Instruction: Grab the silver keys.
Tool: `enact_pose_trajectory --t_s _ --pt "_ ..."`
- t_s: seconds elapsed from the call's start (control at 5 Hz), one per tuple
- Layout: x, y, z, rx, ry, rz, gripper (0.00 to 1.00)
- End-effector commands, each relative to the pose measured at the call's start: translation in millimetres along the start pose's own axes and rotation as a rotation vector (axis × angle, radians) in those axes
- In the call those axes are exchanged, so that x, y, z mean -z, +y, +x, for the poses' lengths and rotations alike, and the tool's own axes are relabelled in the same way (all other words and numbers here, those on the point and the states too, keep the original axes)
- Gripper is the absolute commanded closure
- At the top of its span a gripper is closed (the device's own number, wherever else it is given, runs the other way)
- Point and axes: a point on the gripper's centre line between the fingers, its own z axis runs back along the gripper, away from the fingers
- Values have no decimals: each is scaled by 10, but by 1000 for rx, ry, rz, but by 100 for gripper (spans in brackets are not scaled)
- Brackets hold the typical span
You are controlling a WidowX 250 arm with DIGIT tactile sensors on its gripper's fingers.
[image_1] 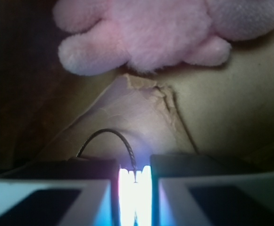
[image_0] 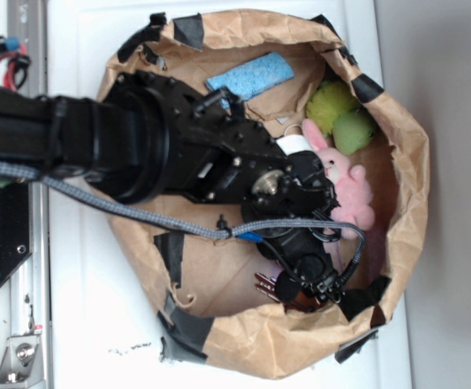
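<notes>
The keys, lying in the paper bag near the pink bunny, are being pinched by their wire ring between the gripper's nearly closed fingers, seemingly for lifting.

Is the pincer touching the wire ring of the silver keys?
Touching. The wrist view shows the wire ring running down into the narrow slot of the pincer, pinched there.

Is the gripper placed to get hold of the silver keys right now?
Probably yes: the gripper is down over the silver keys, with their wire ring running into the narrow gap between the fingers. The pink bunny lies clear ahead.
</notes>
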Motion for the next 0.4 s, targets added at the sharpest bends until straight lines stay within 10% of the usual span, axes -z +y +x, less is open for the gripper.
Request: enact_pose_trajectory --t_s 0.0,0.2 --pt "-175 -44 -3 28 -6 -26 100" --pt "-532 -94 77 38 11 -61 100"
